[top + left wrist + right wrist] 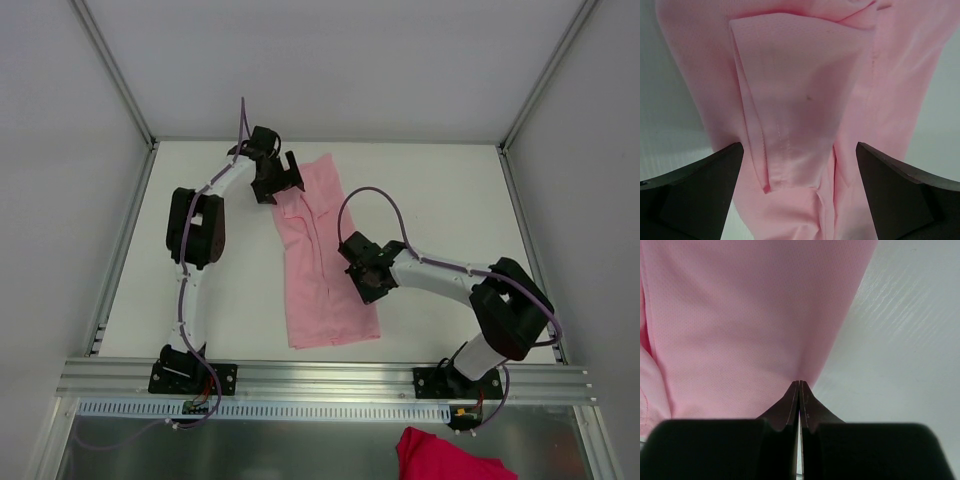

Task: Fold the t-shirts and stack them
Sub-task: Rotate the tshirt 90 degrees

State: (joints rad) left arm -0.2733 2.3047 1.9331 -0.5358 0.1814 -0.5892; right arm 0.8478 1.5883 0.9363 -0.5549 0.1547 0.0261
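The left tool [799,147] is held spread wide with nothing between its jaws. The t-shirt [315,270] is seen directly beneath and ahead of it, and a folded-over flap with a stitched hem is framed between the two fingers. The right tool [800,385] is pressed together, its tips set at the shirt's side edge; whether any cloth is caught there cannot be told. From this tool the cloth is spread ahead and to the left, with bare tabletop [450,200] to the right.

The shirt is laid as a long narrow strip, already folded lengthwise. Its long axis is run from the left tool at the far end back toward the arm bases. The far end is judged to be the left tool's to take, being right under it. The right tool is placed partway along the strip, nearer the near end, likely where a crosswise crease is wanted.

Outward, white tabletop is seen on both sides of the strip, bounded by pale walls [320,60] and a metal rail [330,375]. Past the rail, a magenta cloth [445,455] is seen.
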